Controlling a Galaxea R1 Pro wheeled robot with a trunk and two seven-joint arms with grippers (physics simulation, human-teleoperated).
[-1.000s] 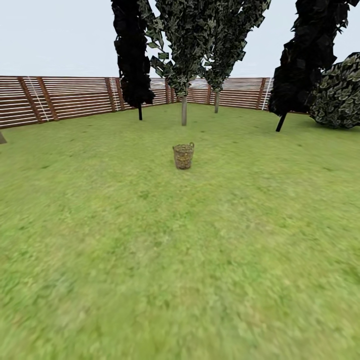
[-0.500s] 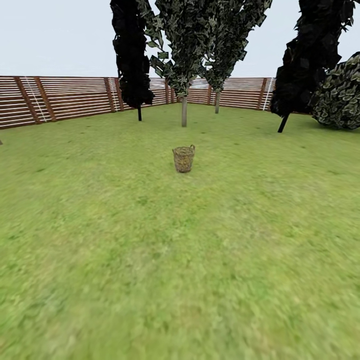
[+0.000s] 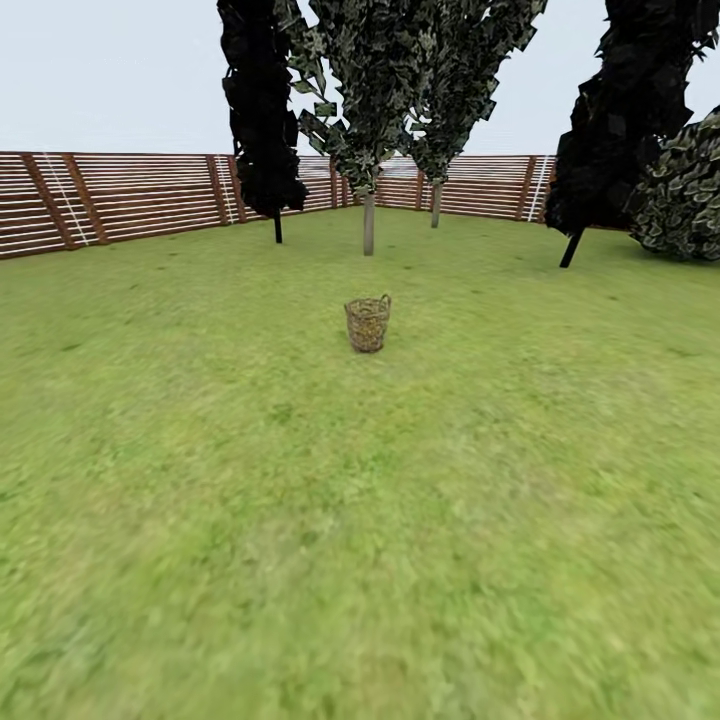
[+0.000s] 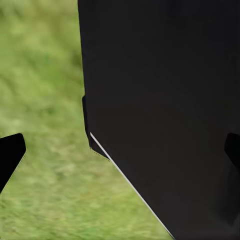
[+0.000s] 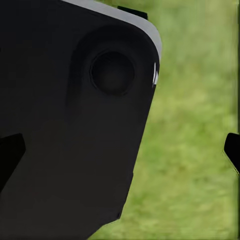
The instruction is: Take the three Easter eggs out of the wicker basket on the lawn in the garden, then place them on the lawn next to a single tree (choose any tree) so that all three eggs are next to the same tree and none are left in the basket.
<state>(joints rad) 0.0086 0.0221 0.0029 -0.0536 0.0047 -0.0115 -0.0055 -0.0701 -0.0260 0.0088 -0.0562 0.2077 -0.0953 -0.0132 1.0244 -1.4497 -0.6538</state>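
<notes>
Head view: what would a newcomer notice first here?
The small wicker basket standing alone, upright, mid-lawn, straight ahead; its contents can't be made out. Beyond it rises a tree with a pale trunk, flanked by dark trees with thin black trunks, all ringed by a brown slatted fence. In both wrist views, dark robot bodywork looms over grass.

Pale sky (image 3: 120, 70) above brown slatted fence (image 3: 130, 195).
</notes>
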